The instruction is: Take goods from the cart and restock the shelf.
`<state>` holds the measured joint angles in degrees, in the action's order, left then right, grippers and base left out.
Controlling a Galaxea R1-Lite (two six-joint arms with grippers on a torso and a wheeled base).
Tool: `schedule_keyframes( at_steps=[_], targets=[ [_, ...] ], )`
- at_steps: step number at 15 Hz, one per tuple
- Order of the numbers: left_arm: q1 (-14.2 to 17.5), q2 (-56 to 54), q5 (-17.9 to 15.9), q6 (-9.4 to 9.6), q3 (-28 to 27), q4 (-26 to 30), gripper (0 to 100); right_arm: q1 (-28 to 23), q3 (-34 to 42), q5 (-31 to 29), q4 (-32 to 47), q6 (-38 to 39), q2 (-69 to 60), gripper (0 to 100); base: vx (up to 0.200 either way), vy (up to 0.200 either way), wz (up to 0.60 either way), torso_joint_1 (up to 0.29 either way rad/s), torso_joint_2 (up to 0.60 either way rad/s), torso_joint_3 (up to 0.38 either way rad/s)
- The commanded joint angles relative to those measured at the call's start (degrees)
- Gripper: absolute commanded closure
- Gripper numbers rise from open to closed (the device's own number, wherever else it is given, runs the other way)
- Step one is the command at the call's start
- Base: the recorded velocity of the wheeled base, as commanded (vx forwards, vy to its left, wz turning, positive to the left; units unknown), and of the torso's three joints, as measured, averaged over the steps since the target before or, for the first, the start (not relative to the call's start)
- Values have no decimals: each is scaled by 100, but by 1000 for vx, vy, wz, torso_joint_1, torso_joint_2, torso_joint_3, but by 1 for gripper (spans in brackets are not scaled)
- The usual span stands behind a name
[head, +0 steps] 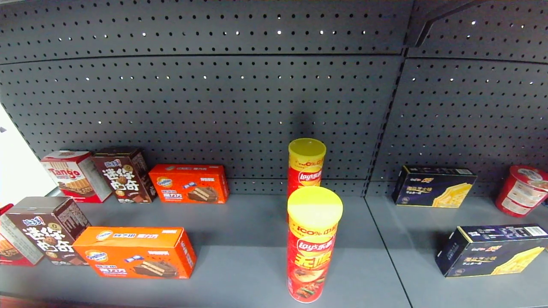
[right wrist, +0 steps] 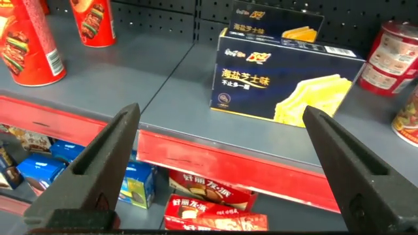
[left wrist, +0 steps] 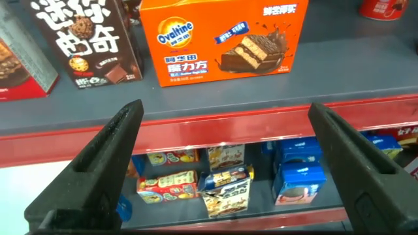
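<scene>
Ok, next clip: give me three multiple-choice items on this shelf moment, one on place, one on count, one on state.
1. The chip cans are: A) mid-shelf, one behind the other; B) at the left end; C) lying flat.
2. Count of orange boxes on the grey shelf: A) one; B) two; C) four.
3. The left gripper, fingers: A) open, empty; B) shut on a box; C) shut on a can.
Key: 1 A, both upright near the centre; 2 B, one front, one back; 3 A, fingers wide apart, nothing between.
</scene>
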<state>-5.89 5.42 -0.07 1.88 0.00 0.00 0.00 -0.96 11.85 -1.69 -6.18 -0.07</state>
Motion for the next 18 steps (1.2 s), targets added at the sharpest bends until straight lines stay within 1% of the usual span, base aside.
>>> schedule_keyframes(
  at_steps=[1, 2, 5, 18],
  targets=[
    [0, 11, -1, -3, 0, 0, 0, 0, 0, 2, -6, -6, 7, 0, 0, -200, 0, 7, 7, 2],
    [0, 2, -28, 41, 0, 0, 0, 0, 0, 2, -6, -6, 7, 0, 0, 0, 0, 0, 0, 0],
    [0, 11, 16, -12, 0, 0, 0, 0, 0, 2, -6, -15, 7, 0, 0, 0, 0, 0, 0, 0],
    [0, 11, -10, -12, 0, 0, 0, 0, 0, 10, 2, 12, 7, 0, 0, 0, 0, 0, 0, 0]
  ],
)
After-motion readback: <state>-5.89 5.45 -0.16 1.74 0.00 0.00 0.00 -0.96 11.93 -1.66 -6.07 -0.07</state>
